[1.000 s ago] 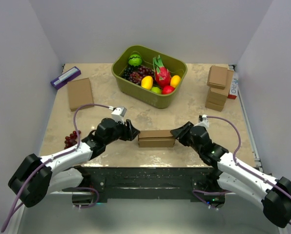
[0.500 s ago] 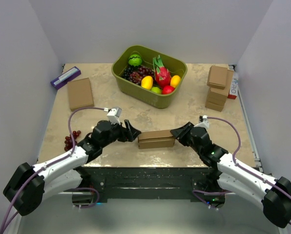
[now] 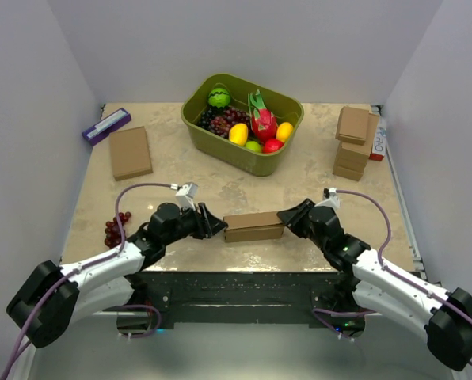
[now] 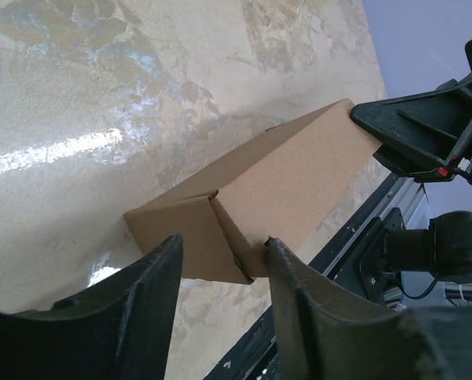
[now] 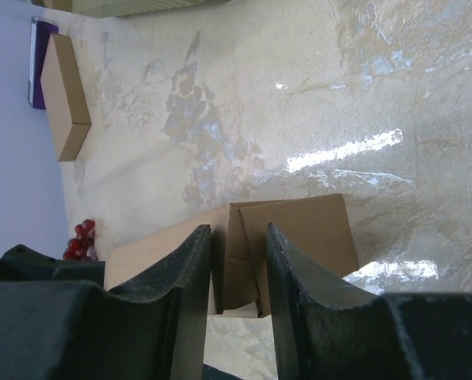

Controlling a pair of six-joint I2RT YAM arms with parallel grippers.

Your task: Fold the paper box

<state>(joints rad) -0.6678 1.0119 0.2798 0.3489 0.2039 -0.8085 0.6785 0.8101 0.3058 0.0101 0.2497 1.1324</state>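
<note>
The paper box (image 3: pixel 253 226) is set at the table (image 3: pixel 180 162) edge, 6 o'clock. The left gripper (image 3: pixel 215 225) is spread at its 9 o'clock end. The right gripper (image 3: pixel 284 215) is narrowed round its 3 o'clock flap (whether it is pinched cannot be told). The flaps could be sprung open by uneven pressing.

The paper box (image 3: pixel 253 226), plain brown cardboard folded shut, lies flat near the table's (image 3: pixel 315 174) front edge.

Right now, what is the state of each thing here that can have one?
paper box: folded shut, lying flat.
left gripper: open, at the box's left end.
right gripper: closed on the box's right end.
green bin: open, filled with fruit.
flat brown box: closed.
stacked small boxes: closed.
</note>
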